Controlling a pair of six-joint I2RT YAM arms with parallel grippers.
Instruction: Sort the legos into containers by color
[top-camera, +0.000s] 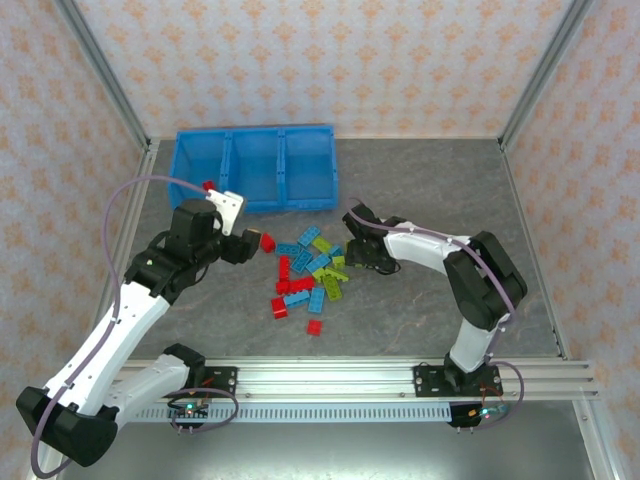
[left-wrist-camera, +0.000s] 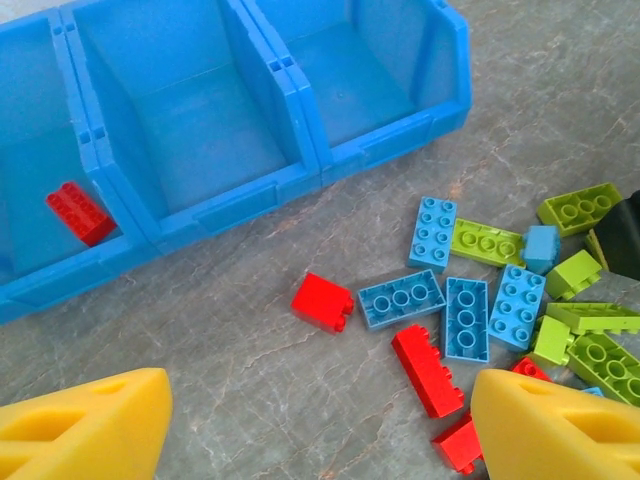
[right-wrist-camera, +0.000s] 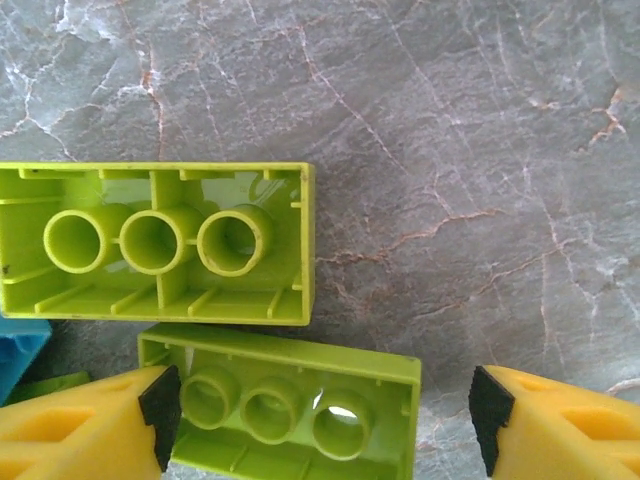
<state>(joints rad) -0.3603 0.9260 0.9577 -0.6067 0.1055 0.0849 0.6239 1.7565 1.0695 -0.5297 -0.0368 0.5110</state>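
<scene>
The legos (top-camera: 310, 275) lie in a loose red, light blue and lime heap mid-table. Behind them stands the blue tray (top-camera: 290, 203) with three containers; one red brick (left-wrist-camera: 80, 212) lies in the left one. My left gripper (top-camera: 248, 244) hovers left of the heap, open (left-wrist-camera: 320, 420) and holding nothing. A small red brick (left-wrist-camera: 322, 300) and a long red one (left-wrist-camera: 428, 370) lie ahead of it. My right gripper (top-camera: 355, 262) is low at the heap's right edge, open (right-wrist-camera: 325, 420) astride an upside-down lime brick (right-wrist-camera: 300, 400). The left pad (right-wrist-camera: 160, 415) touches it, and the right pad stands apart.
A second upside-down lime brick (right-wrist-camera: 160, 245) lies just beyond the straddled one, and a blue brick (right-wrist-camera: 18, 350) sits at the left. The tray's middle compartment (left-wrist-camera: 200, 130) and right compartment (left-wrist-camera: 360, 70) hold nothing. Patterned walls enclose the table, with bare grey surface to the right.
</scene>
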